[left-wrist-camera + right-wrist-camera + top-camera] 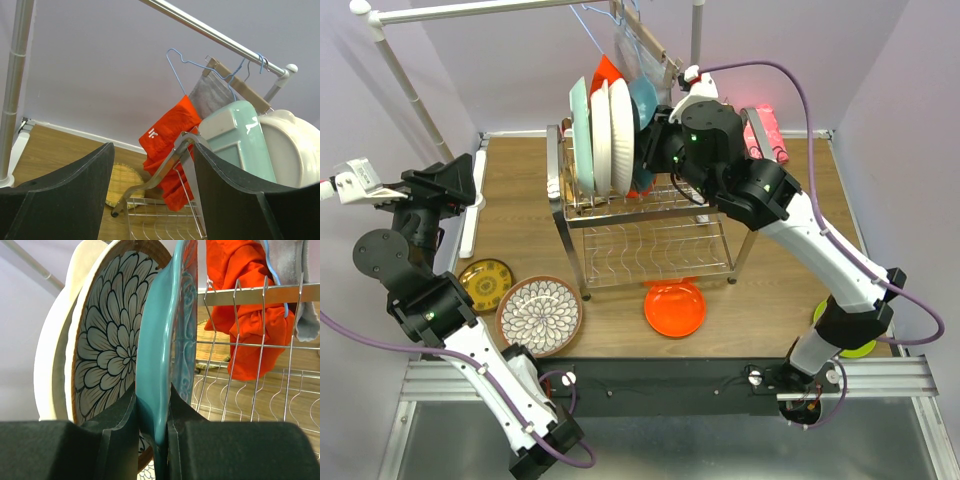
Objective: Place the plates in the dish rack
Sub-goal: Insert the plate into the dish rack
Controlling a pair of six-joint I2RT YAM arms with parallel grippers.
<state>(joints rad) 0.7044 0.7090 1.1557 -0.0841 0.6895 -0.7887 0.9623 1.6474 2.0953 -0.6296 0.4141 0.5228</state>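
Observation:
The chrome dish rack [650,225] stands mid-table. In its upper slots a mint plate [582,130], a white plate [600,135] and a floral plate [620,125] stand on edge. My right gripper [152,425] is shut on the rim of a teal plate [160,340], held upright right beside the floral plate [110,350] over the rack's slots. My left gripper [152,200] is open and empty, left of the rack [165,210]. On the table lie an orange plate [675,308], a second floral plate [540,315], a small yellow patterned plate [486,283] and a lime green plate [850,335] partly under the right arm.
A tan plate [122,185] lies behind the rack. The white clothes rail [470,10] crosses the back, with hangers and a red cloth [605,70] hanging close to the rack. A pink cloth [765,135] lies back right. A white strip [470,220] lies at the left edge.

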